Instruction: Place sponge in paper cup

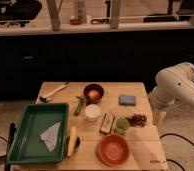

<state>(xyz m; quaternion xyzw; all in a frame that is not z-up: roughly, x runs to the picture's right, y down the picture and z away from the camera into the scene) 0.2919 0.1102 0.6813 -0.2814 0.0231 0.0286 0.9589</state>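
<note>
Sponge (127, 100) lies flat, right of the cup (92, 112). The gripper is below the arm (176, 85) off the table's (140, 145) right edge, apart from the sponge; it is open

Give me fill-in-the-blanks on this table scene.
1. The sponge, right of the cup, is coloured ___.
2. The dark bowl holds an ___ fruit.
3. The paper lies in the ___ tray.
4. The gripper is open; the arm shows at the picture's ___ edge.
Missing: blue; orange; green; right.
</note>
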